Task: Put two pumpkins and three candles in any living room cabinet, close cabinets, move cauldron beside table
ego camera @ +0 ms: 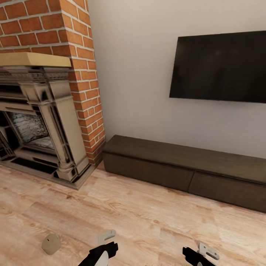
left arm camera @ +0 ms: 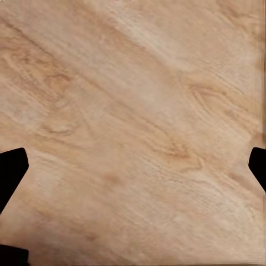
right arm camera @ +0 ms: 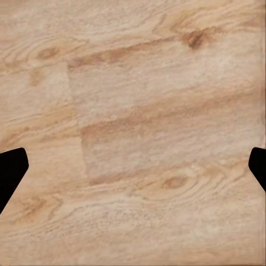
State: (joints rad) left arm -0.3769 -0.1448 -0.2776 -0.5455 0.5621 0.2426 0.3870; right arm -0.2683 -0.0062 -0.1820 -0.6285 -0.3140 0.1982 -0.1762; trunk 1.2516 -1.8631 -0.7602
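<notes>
**Both arms low over bare floor, cabinet shut ahead**

The long low dark brown wood-grain cabinet stands against the pale wall, both flat fronts closed. A small stubby beige-tan candle lies on the light wood-plank floor, near the left gripper. The left gripper and right gripper hang over the planks, fingers spread wide, holding nothing.

One candle lies on the wood floor at seven o'clock in the head view. One long dark cabinet stands against the wall, showing two flat fronts. One television hangs at two o'clock, and one brick fireplace sits at nine o'clock. Two end effectors show: left, right.
</notes>
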